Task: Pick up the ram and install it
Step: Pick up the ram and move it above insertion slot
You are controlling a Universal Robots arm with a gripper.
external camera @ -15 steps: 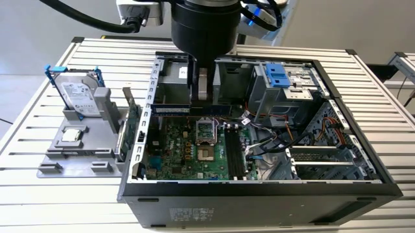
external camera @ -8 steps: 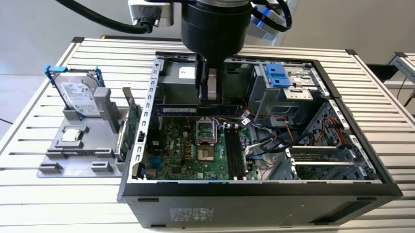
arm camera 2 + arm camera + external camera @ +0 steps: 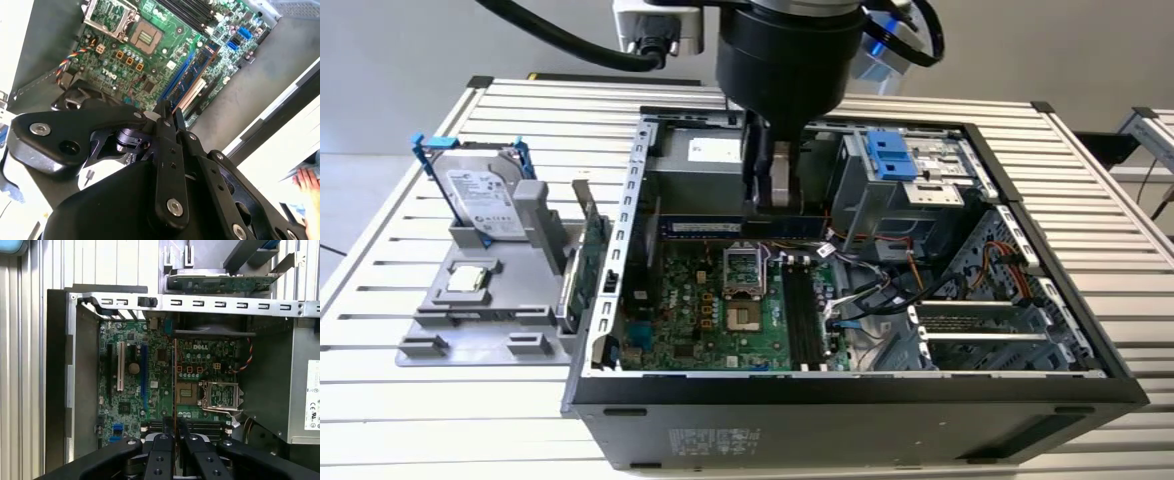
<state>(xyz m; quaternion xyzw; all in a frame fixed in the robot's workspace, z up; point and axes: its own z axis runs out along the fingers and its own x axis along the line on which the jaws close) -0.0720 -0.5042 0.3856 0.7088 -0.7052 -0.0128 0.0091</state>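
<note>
Blue-green ram [image 3: 700, 226], long, thin, dark chips, in end effector [image 3: 769, 208]

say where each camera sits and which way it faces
Exterior view: off the arm, above the table, looking down into the open computer case; the arm and gripper show.
First wrist view: on the arm, looking straight down on the motherboard; the gripper in front.
Second wrist view: on the arm, looking slantwise across the motherboard; the gripper in front.
Shared: all three show the ram in the gripper.
</note>
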